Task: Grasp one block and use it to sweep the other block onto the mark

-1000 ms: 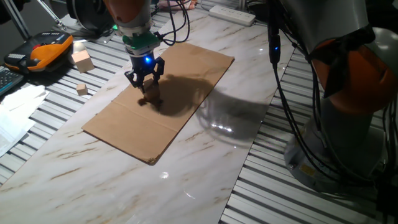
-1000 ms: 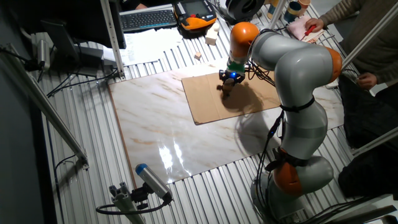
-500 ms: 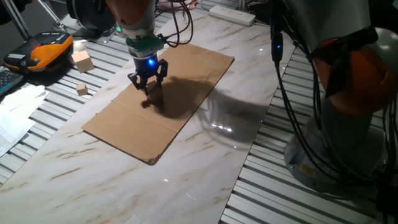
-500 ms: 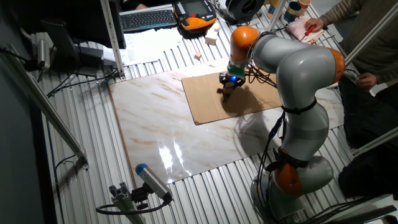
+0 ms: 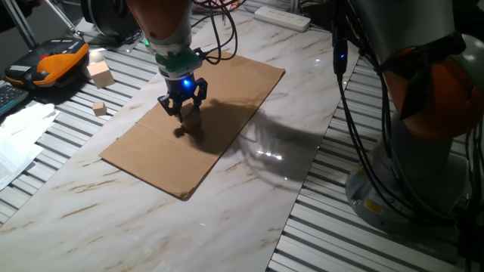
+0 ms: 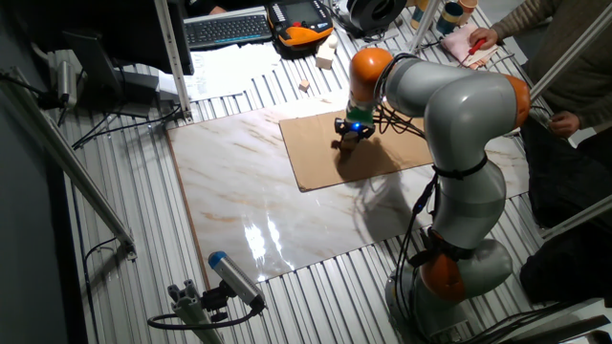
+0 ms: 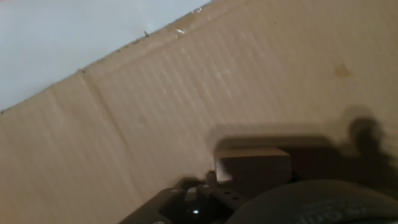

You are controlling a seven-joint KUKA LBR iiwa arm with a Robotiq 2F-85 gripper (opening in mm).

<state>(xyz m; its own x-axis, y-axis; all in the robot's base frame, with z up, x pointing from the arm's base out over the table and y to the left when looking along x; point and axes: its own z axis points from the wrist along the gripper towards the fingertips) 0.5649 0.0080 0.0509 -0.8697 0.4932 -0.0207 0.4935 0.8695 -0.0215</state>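
My gripper (image 5: 183, 107) stands low over the brown cardboard sheet (image 5: 227, 91), a blue light glowing on the hand. It is shut on a wooden block (image 5: 190, 119) that reaches down to the cardboard. In the hand view this block (image 7: 252, 165) sits close at the bottom centre and casts a dark shadow behind it. In the other fixed view the gripper (image 6: 348, 136) is near the middle of the cardboard (image 6: 320, 158). I cannot make out a second block on the cardboard. I cannot see the dark round mark in any view.
A large wooden block (image 5: 100, 73) and a small cube (image 5: 99, 108) lie on the ribbed surface left of the cardboard. Papers (image 5: 19, 140) and an orange device (image 5: 53, 60) are at the far left. The robot's base (image 5: 423, 151) and cables stand at the right.
The gripper has moved a little to the right and toward the near side along the cardboard, with the block in it. Nothing else has moved.
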